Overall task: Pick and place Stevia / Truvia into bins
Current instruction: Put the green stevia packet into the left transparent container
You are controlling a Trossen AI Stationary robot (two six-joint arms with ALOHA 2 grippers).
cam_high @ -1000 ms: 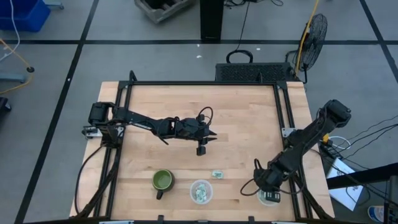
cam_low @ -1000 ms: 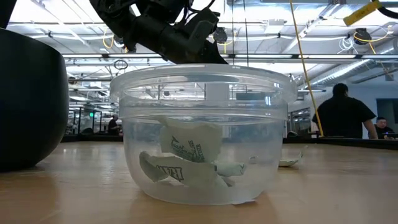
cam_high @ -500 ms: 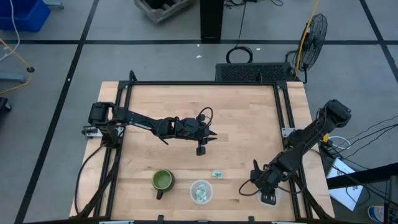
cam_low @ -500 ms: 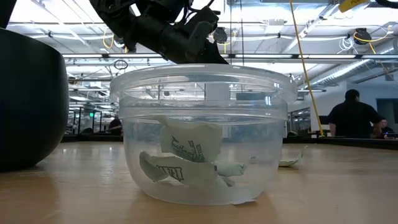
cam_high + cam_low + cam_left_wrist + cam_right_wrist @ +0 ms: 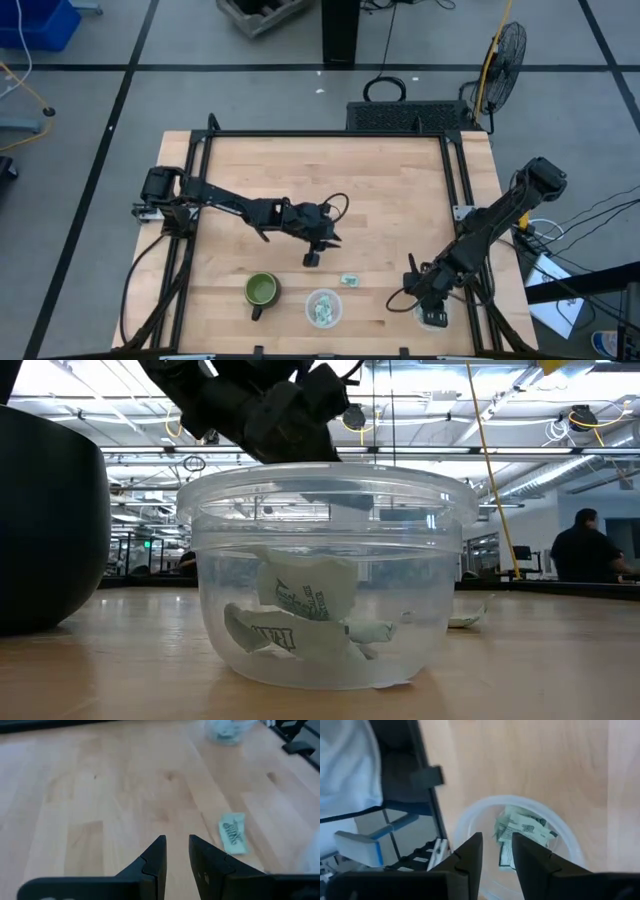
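Observation:
One pale green and white packet (image 5: 349,280) (image 5: 233,833) lies flat on the wood, just right of the middle cup (image 5: 323,307) (image 5: 320,580), which holds several crumpled packets. My left gripper (image 5: 312,258) (image 5: 177,842) hovers a little left of and beyond the loose packet, fingers close together and holding nothing. A second clear cup (image 5: 432,318) (image 5: 470,815) stands at the table's near right corner with packets (image 5: 522,832) inside. My right gripper (image 5: 497,840) hangs just above it, fingers close together and empty.
A dark green mug (image 5: 261,291) (image 5: 50,520) stands left of the middle cup. Black frame rails (image 5: 465,190) run along the table's sides, and the right cup sits close to the right rail. Bare wood (image 5: 330,170) spreads over the far half. A person (image 5: 585,550) shows in the room beyond.
My left gripper has moved toward the table's near edge and a little left, closer to the loose packet and the middle cup. My right arm has shifted only slightly above the right cup. The packets and cups have stayed put.

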